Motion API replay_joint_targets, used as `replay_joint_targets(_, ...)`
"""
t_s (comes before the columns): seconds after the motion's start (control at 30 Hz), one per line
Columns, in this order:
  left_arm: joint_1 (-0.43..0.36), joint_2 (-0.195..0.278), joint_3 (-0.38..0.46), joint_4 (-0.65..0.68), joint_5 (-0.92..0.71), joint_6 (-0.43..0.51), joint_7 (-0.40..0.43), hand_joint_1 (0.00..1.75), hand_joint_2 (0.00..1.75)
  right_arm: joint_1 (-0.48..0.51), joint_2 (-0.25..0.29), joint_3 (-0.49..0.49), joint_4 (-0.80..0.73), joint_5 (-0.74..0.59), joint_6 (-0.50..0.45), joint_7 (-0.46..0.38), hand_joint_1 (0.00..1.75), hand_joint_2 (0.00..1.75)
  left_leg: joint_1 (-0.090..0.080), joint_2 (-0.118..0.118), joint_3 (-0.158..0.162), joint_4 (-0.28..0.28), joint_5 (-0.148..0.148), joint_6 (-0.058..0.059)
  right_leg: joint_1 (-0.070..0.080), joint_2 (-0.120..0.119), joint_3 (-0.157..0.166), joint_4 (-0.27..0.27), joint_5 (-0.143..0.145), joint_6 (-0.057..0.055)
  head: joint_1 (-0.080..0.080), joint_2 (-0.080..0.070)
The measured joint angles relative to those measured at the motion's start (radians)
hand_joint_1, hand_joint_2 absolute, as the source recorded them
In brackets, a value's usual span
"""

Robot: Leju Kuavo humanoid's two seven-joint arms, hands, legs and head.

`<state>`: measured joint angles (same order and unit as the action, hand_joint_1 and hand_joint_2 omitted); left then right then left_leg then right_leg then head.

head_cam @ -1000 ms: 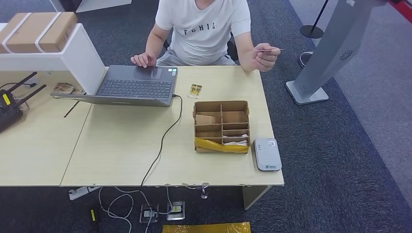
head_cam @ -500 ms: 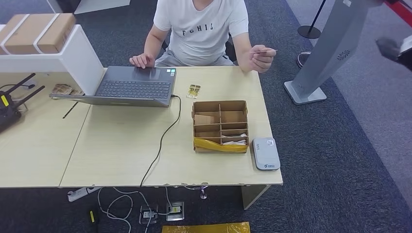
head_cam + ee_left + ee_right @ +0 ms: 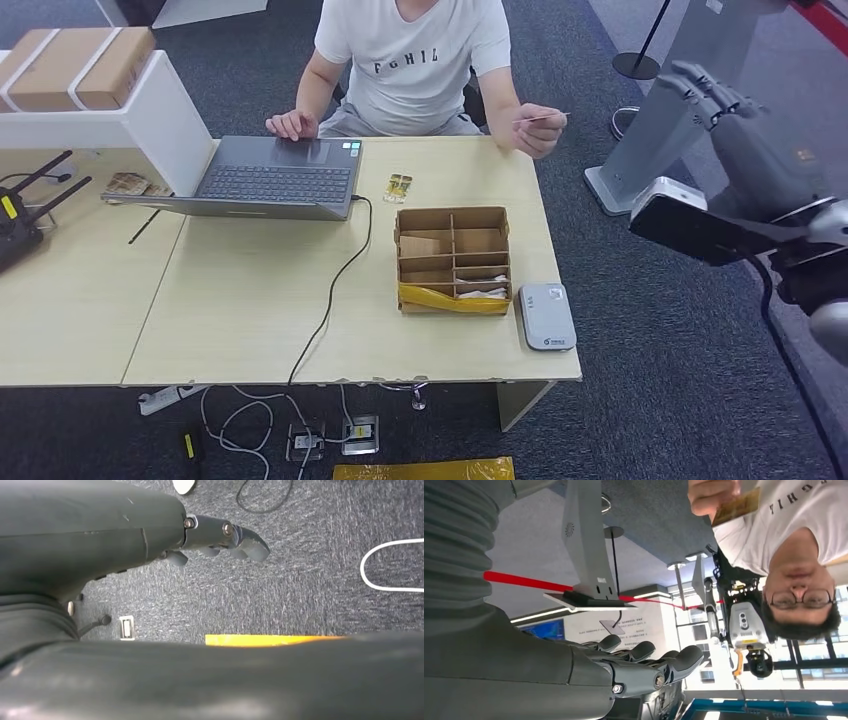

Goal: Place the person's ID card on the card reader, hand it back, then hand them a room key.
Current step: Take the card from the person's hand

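An open laptop [image 3: 275, 180] is seen on the desk [image 3: 240, 310], with a cardboard divider box [image 3: 455, 260] placed beside it.

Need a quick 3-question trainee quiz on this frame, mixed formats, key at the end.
1. True or false: the ID card is already lying on the card reader.
2. Multiple choice: where does the card reader sit? A) on the laptop B) on the table, beside the divided cardboard box, near the table's corner C) on the carpet
3. Fill in: the robot's right hand is raised beside the table, fingers apart, holding ____.

Key
1. False. The person's hand holds the card up, above the table's far edge.
2. B
3. Nothing. The left hand hangs over the carpet, also without anything in it.
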<state>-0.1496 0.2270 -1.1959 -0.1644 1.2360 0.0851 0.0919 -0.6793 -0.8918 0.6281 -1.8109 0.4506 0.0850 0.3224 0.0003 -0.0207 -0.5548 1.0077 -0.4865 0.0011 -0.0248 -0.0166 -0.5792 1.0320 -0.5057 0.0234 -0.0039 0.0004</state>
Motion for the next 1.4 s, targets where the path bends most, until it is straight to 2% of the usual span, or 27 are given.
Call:
replay_joint_targets(0.27, -0.001, -0.001, -0.014, 0.0, -0.011, 0.0, 0.0, 0.0, 0.0, 0.035, 0.128, 0.063, 0.165, 0.152, -0.076, -0.111, 0.0, 1.75, 0.0, 0.0, 0.0, 0.0, 0.0, 0.0, 0.0, 0.001, 0.0, 0.0, 0.0, 0.0, 0.0, 0.0)
replay_joint_targets(0.57, -0.002, -0.002, -0.025, 0.0, -0.012, 0.001, 0.0, 0.0, 0.0, 0.046, 0.255, 0.104, 0.313, 0.212, -0.118, -0.156, 0.0, 1.75, 0.001, 0.002, 0.0, 0.0, 0.0, 0.0, 0.001, 0.001, 0.0, 0.0, 0.0, 0.0, 0.0, 0.0)
replay_joint_targets(0.7, -0.001, -0.002, -0.031, 0.0, -0.012, 0.003, 0.005, 0.0, 0.0, 0.045, 0.294, 0.118, 0.366, 0.215, -0.142, -0.165, 0.0, 1.75, 0.001, 0.001, 0.0, 0.0, 0.0, 0.0, 0.001, 0.001, 0.0, 0.0, 0.0, 0.0, 0.0, 0.0)
replay_joint_targets(0.83, -0.001, -0.002, -0.036, 0.0, -0.012, 0.003, 0.008, 0.0, 0.0, 0.043, 0.319, 0.13, 0.41, 0.223, -0.154, -0.168, 1.75, 1.75, 0.001, 0.001, 0.001, 0.0, 0.0, 0.0, 0.001, 0.001, 0.0, 0.0, 0.0, 0.0, 0.0, 0.0)
replay_joint_targets(1.03, -0.001, 0.0, -0.044, 0.0, -0.014, 0.002, 0.009, 0.0, 0.0, 0.043, 0.332, 0.14, 0.434, 0.23, -0.133, -0.119, 1.75, 1.75, 0.001, 0.002, 0.001, 0.0, 0.0, 0.0, 0.0, 0.001, 0.0, 0.0, 0.0, 0.0, 0.0, 0.0)
replay_joint_targets(1.4, 0.0, 0.003, -0.06, 0.0, -0.016, 0.002, 0.009, 0.0, 0.0, 0.054, 0.318, 0.14, 0.417, 0.235, -0.092, -0.079, 1.75, 1.75, 0.001, 0.002, 0.001, 0.0, 0.0, 0.0, 0.0, 0.002, -0.001, 0.0, 0.0, 0.0, 0.0, 0.0)
